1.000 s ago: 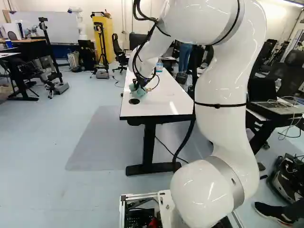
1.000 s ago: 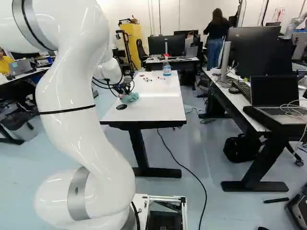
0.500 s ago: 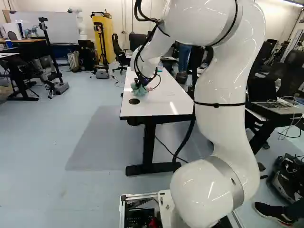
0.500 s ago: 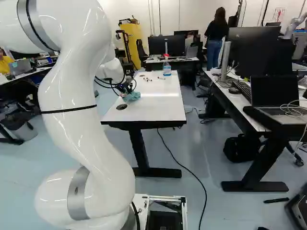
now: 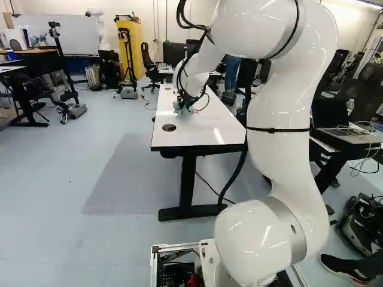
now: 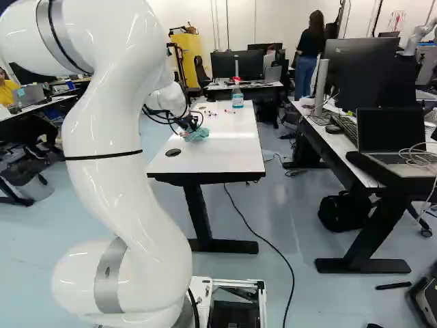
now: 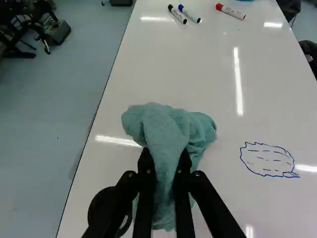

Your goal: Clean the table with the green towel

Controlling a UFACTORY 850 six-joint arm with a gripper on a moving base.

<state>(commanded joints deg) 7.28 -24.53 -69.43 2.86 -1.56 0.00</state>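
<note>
Right base view: bottle [image 6: 237,100] on table [image 6: 222,162]

Crumpled green cloth towel [image 7: 161,131], pinched in the black two-fingered claw [image 6: 186,124]: matt, soft-looking, slightly rough. The claw's dark surfaces look smooth and dull, dotted with small shiny screw heads. Under it, the long white table top [image 7: 198,74] is smooth and glossy, throwing back streaks of light. Ahead of it lie smooth plastic markers, black-capped [image 7: 177,14], blue-capped [image 7: 189,13] and red-capped [image 7: 230,11]; beyond them, a clear plastic spray bottle [image 6: 237,97]. Behind it, the curved white arm [image 6: 102,137] is glossy, with a satin grey metal band [image 6: 108,277].
</note>
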